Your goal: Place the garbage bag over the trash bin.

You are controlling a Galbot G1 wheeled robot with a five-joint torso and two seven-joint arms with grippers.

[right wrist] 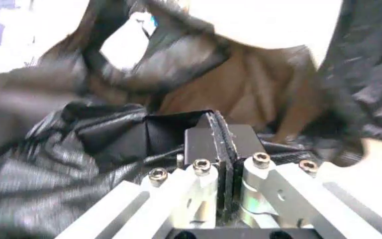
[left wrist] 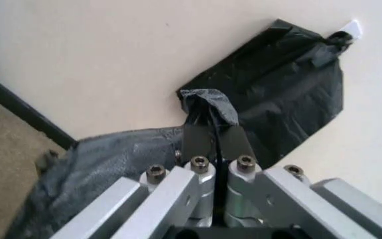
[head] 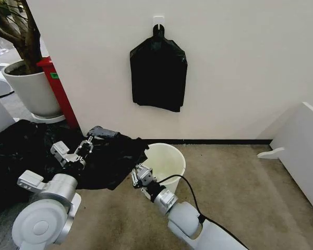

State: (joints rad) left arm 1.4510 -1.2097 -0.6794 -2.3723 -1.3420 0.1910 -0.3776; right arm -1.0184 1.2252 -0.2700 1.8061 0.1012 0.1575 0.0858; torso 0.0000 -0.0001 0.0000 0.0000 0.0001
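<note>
Left end effector (head: 86, 147): I hold it pinched on one edge of the garbage bag (head: 107, 159) | right end effector (head: 137, 176): clamped on the opposite edge, so the mouth stays spread | bag hangs just beside the trash bin (head: 169, 159), not yet over its rim, I judge.

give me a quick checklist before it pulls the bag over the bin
1. Left end effector shut on the garbage bag: ok.
2. Right end effector shut on the bag's edge: ok.
3. Trash bin upright, mouth unobstructed: ok.
4. Bag over the bin rim: not ok, it hangs left of it.
5. Bag mouth opened between the end effectors: cannot tell.
</note>
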